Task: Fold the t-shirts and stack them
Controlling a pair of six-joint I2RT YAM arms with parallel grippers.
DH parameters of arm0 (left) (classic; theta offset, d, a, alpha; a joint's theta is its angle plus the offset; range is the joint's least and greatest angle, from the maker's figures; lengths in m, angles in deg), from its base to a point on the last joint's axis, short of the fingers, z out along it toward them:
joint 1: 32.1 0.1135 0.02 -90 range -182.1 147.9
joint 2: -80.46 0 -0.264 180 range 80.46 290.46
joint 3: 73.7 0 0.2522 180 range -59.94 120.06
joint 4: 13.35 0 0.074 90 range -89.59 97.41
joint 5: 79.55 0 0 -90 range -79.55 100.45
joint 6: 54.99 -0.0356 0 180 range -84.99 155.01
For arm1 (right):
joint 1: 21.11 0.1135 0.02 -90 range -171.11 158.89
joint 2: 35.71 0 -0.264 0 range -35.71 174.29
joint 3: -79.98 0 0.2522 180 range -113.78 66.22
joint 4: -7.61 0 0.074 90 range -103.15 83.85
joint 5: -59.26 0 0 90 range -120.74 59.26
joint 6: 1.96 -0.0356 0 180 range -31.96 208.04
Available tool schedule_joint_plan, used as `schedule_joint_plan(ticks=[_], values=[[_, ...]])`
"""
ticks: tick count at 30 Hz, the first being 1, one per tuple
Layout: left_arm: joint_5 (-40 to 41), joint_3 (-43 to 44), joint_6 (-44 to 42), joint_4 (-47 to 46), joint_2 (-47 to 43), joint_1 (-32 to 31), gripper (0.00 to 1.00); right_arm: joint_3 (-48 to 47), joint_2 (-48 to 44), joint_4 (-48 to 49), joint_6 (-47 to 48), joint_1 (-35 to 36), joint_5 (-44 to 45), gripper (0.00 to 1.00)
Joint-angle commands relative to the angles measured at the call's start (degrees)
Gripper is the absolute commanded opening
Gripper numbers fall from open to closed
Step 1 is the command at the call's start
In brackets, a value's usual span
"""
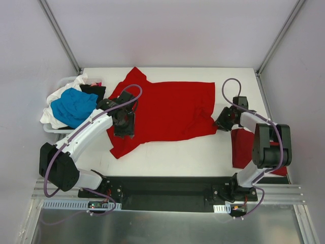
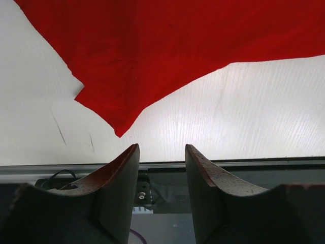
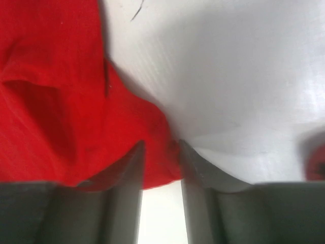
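Note:
A bright red t-shirt [image 1: 167,112] lies spread and wrinkled across the middle of the white table [image 1: 177,152]. My left gripper [image 1: 124,124] hovers over its left part; in the left wrist view this gripper [image 2: 161,150] is open and empty, with the red cloth [image 2: 167,40] ahead of it. My right gripper [image 1: 221,122] is at the shirt's right lower corner. In the right wrist view it [image 3: 161,147] stands with jaws apart astride the red corner [image 3: 152,152]. A folded red t-shirt [image 1: 242,147] lies under the right arm.
At the left edge a white basket [image 1: 51,129] holds a heap of blue [image 1: 73,107], white [image 1: 51,114] and black [image 1: 94,90] shirts. The black base rail [image 1: 167,190] runs along the near edge. Grey walls close in the sides and back.

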Motion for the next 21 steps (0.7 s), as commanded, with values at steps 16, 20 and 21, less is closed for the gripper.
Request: schedule_joint_plan(ticks=[16,20,21], values=[[-1.4,1.3,-0.3,-2.1,1.1,-0.1,0.42,-1.3,-17.2,-16.3,-1.7,6.3,3.8,0.01],[-2.4,0.8,0.0,-4.0,2.5,-0.1,0.42,-1.2,-22.2,-21.8,-1.4,6.5,4.2,0.01],[-2.6,0.8,0.1,-4.6,3.0,-0.1,0.42,-0.9,-23.8,-23.6,-1.3,6.5,4.3,0.01]])
